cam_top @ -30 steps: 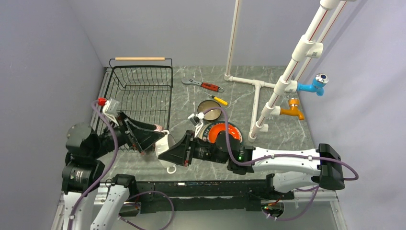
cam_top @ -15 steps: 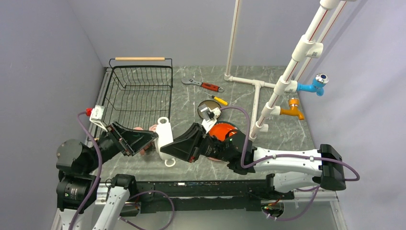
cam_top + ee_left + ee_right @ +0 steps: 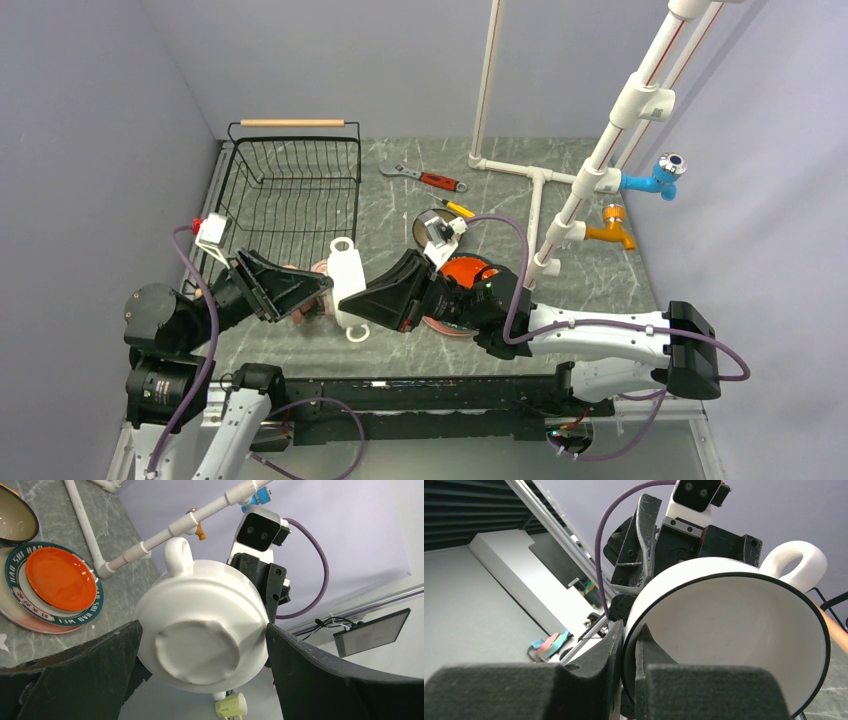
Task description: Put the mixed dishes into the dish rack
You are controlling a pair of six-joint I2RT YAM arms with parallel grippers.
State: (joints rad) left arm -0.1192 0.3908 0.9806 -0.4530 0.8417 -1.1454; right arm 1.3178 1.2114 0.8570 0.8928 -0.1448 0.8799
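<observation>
1. White mug (image 3: 346,278), top view: held in the air on its side over the front of the worktop (image 3: 600,262), between the two arms and close to the rack's front-right corner. Right pincer (image 3: 355,308) is clamped on its rim. Left pincer (image 3: 318,298) is spread wide around the base end.
2. Left wrist view: mug bottom sits between the fingers (image 3: 100,670) with no clear gap either side, no contact visible. Risk: closing off-centre could shove the mug and twist it out of the rim pinch.
3. Right wrist view: only the thin rim wall is pinched. Risk: if the right lets go before the left grips, the mug drops and may chip.
</observation>
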